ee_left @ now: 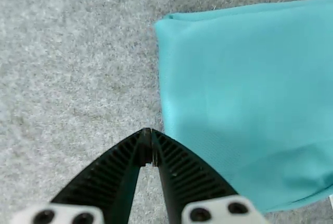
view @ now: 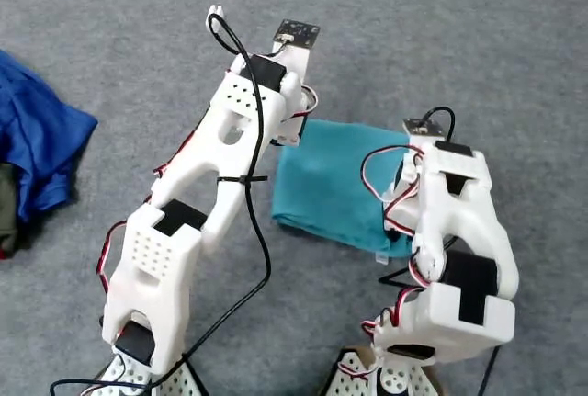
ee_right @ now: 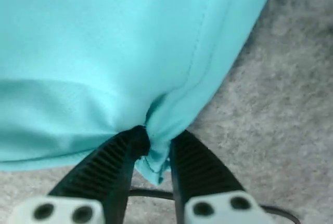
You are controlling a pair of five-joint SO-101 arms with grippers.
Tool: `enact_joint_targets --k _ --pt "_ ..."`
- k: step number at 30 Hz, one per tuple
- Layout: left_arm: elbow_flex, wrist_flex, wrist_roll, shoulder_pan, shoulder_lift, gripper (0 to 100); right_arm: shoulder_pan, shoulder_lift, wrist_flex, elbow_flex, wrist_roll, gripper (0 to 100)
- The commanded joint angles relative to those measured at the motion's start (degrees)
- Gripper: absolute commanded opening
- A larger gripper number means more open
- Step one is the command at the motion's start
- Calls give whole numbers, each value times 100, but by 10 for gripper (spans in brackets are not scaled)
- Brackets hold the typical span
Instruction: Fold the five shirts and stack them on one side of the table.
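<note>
Grey, felt-like tabletop [view: 478, 47] carries the whole scene, with two white arms rising from its near edge.

**Right claw** [ee_right: 156, 142]: the black ribbed jaws are closed on a bunched hem of the flat, partly folded teal shirt [ee_right: 130, 42]. A small tuck of cloth pokes out between the tips. From this grip the fabric spreads away over the tabletop, one stitched seam running off from the pinch.

**Left claw** [ee_left: 147, 134]: the jaws are pressed tip to tip with nothing between them. They sit over bare tabletop just beside the shirt's straight side edge, a little way along from one of its corners (whether the tips touch the cloth cannot be told).

**Layout, high view:** the teal shirt lies between the two arms, roughly rectangular. The right arm covers one edge, so its long axis cannot be judged with confidence. A crumpled blue shirt [view: 37, 139] lies well apart at the left margin, with a dark green cloth [view: 7, 198] beside it.

**Governing relation:** the shirt lies away from the right claw, toward the left one, so the two claws sit at opposite sides. Judged from this, the right arm has the cloth in hand and is placed to carry its edge across. The left claw would first have to open to help.
</note>
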Motion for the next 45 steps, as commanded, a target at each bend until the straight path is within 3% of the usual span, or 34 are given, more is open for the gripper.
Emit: enact_joint_targets --k 1,12,20,24,38,45 --pt "-343 97 -35 -62 -119 20 -40 163 220 -224 290 5" --pt "-659 158 -44 -387 -119 20 602 180 1020 -2123 1073 5" --pt "-1204 545 -62 -431 -110 20 567 215 1600 -3371 1486 5" --pt "-1213 545 -53 -431 -110 20 312 215 1820 -3037 1486 5" --pt "-1169 554 -35 -308 -110 20 145 171 853 -1112 1240 5" --pt "-1187 554 -35 -158 -110 20 31 189 686 -910 747 5"
